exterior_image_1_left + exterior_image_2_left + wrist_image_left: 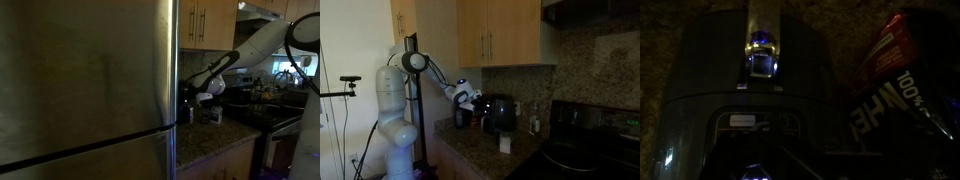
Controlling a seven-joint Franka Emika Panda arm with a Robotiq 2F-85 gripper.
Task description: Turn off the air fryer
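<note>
The air fryer [501, 113] is a small dark rounded appliance on the granite counter under the wooden cabinets. It also shows in an exterior view [188, 101], half hidden behind the refrigerator's edge. In the wrist view the air fryer [745, 90] fills the left and middle, with a shiny basket handle [760, 58] on its front. My gripper [468, 98] hangs just in front of the fryer's face, close to it but seemingly not touching, and it shows in the other exterior view too [205, 97]. The fingers are too dark in the wrist view to read.
A big steel refrigerator [85, 85] stands right beside the fryer. A dark bag with white lettering [895, 85] stands next to the fryer. A small white container [505, 144] sits on the counter [485, 150] in front. A black stove [585, 150] lies further along.
</note>
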